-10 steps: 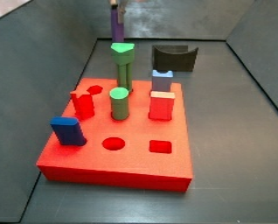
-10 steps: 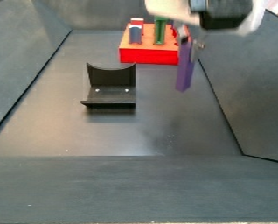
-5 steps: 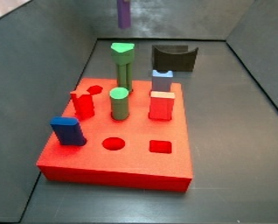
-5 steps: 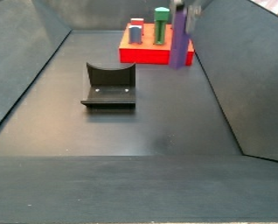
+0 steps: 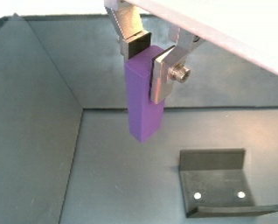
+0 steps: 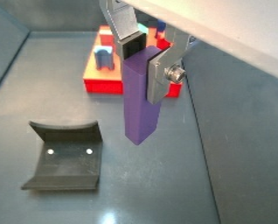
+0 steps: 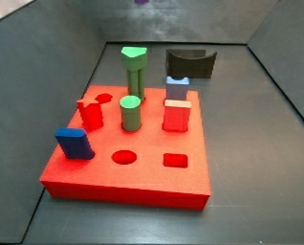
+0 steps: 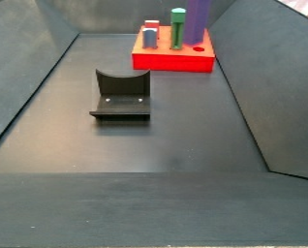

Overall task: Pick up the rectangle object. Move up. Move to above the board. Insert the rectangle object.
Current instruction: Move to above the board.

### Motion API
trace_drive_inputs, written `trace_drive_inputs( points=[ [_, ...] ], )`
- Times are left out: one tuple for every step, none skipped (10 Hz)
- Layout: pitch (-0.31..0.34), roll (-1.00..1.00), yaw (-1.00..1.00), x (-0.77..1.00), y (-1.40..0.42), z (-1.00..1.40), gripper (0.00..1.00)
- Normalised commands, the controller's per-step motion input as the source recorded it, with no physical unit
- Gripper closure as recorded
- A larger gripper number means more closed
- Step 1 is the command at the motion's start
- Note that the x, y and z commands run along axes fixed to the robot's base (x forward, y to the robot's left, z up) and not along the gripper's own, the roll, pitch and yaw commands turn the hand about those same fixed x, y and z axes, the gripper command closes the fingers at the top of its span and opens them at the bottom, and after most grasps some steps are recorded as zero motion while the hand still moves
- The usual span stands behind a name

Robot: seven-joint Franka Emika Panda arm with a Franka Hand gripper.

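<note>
The rectangle object (image 5: 144, 105) is a long purple bar hanging upright, and my gripper (image 5: 151, 59) is shut on its upper end in both wrist views, gripper (image 6: 148, 59) and rectangle object (image 6: 142, 109) alike. It hangs high over the dark floor. The board (image 6: 104, 85), a red slab, lies beyond its lower end. In a side view only the bar's lower part (image 8: 199, 15) shows, in front of the board (image 8: 169, 61). The other side view shows the board (image 7: 129, 177) with an open square hole (image 7: 175, 161); only the bar's tip (image 7: 141, 2) shows there. The gripper itself is cut off in both side views.
The fixture (image 7: 190, 63) stands on the floor behind the board; it also shows as fixture (image 8: 120, 94) and fixture (image 5: 223, 179). Two green pegs (image 7: 130, 113), a red block (image 7: 177, 117) and a dark-blue block (image 7: 75, 143) stand in the board. Grey walls enclose the floor.
The gripper has carried the purple bar upward, out past the top edge of both side views, and a little sideways.
</note>
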Motion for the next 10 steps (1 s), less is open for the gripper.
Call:
trace_drive_inputs(
  points=[
    [0.082, -0.04, -0.03, 0.06, 0.01, 0.66, 1.00],
    [0.078, -0.03, -0.03, 0.03, 0.01, 0.43, 1.00],
    [0.077, -0.02, -0.03, 0.02, 0.00, 0.26, 1.00],
    [0.082, 0.04, 1.00, 0.08, -1.00, 0.13, 1.00],
    [0.081, 0.04, 1.00, 0.08, -1.00, 0.11, 1.00],
    [0.084, 0.06, 1.00, 0.07, -1.00, 0.12, 1.00],
    [0.086, 0.05, 1.00, 0.07, -1.00, 0.12, 1.00],
    [0.094, 0.05, 1.00, 0.08, -1.00, 0.13, 1.00],
    [0.100, 0.05, 1.00, 0.08, -1.00, 0.13, 1.00],
    [0.121, 0.05, 1.00, 0.08, -1.00, 0.13, 1.00]
  ],
)
